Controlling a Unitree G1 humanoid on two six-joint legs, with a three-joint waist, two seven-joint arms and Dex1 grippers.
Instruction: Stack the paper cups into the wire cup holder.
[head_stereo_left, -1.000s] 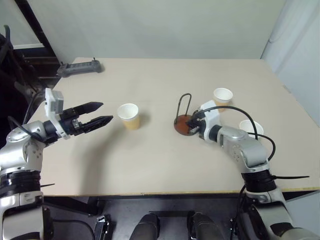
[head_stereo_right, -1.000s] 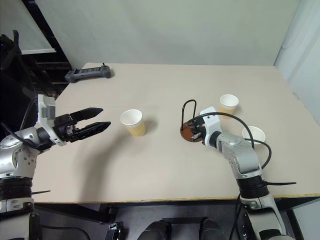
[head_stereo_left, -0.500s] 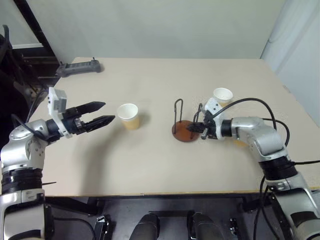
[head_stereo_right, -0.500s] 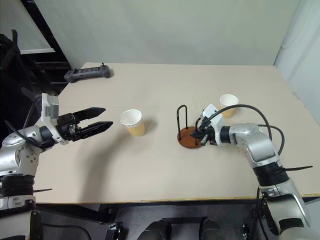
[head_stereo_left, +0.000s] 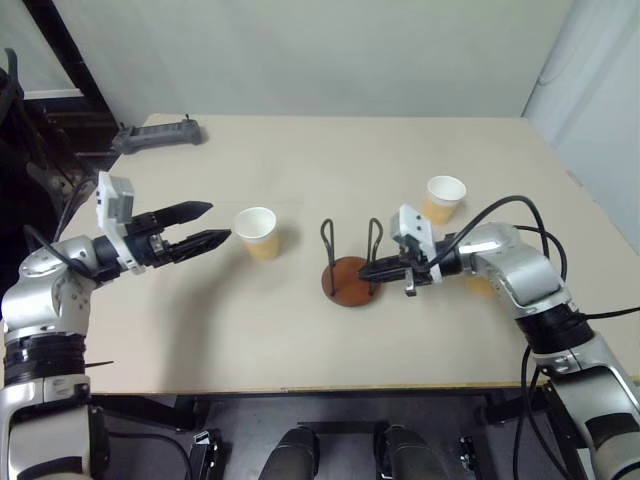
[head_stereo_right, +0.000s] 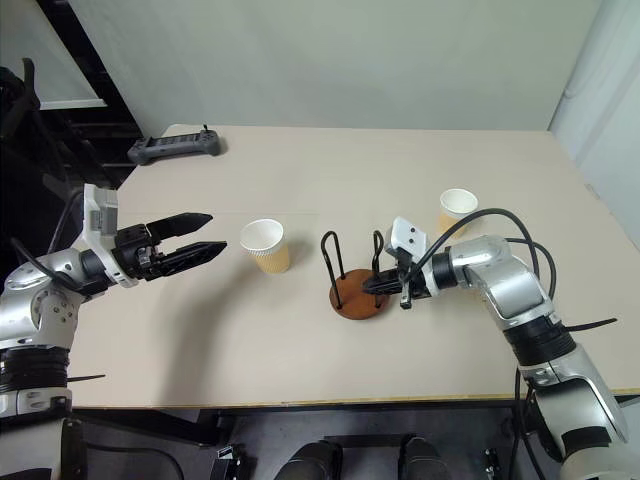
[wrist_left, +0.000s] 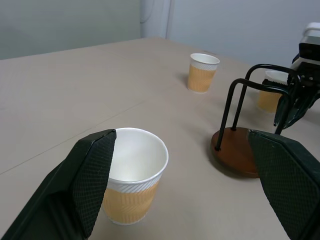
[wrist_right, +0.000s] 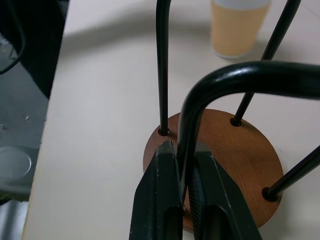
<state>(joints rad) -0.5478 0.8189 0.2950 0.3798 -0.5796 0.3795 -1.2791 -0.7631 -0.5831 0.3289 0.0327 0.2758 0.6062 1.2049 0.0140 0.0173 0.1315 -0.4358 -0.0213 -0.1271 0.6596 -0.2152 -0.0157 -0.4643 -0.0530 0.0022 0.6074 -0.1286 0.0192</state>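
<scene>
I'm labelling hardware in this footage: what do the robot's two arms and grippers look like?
Both arms have silver-grey rounded metal shells with black joint bands. Each ends in a gripper, the left gripper and the right gripper, with two long, tapered black fingers whose inner faces carry a fine diamond texture. A white boxy module sits on each wrist, and loose black cables loop along the right arm.

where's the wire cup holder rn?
Head views: the wire cup holder stands mid-table, right of the nearest paper cup, with the right gripper shut on one wire loop.
</scene>
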